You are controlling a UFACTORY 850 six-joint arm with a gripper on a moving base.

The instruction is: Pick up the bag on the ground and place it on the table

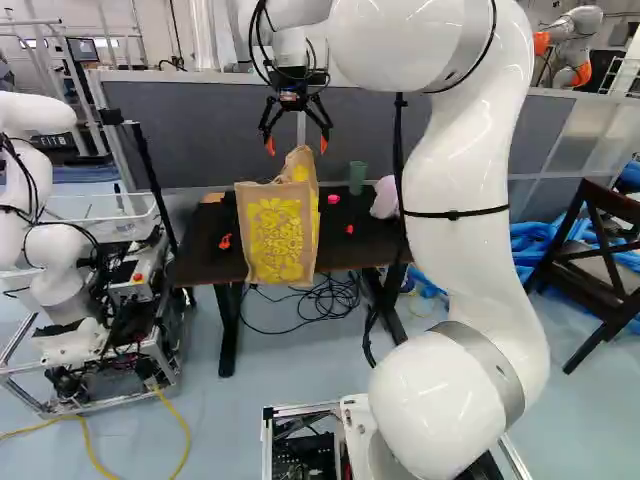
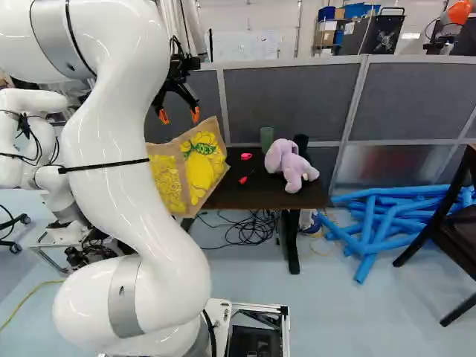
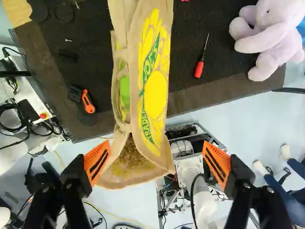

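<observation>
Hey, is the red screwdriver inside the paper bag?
No, the screwdriver lies on the table, between the bag and the purple plush toy.

1. Right base view, nine o'clock: the arm (image 2: 119, 126) hides part of the paper bag (image 2: 204, 171) and the counter (image 2: 253, 196).
2. Left base view, two o'clock: the plush toy (image 1: 383, 200) is half hidden.
3. Same view: another robot (image 1: 60, 260), nine o'clock, and the chair (image 1: 610, 200), three o'clock, cut off.
4. Wrist view, twelve o'clock from the gripper (image 1: 296, 145): bag's far end cut off.
</observation>
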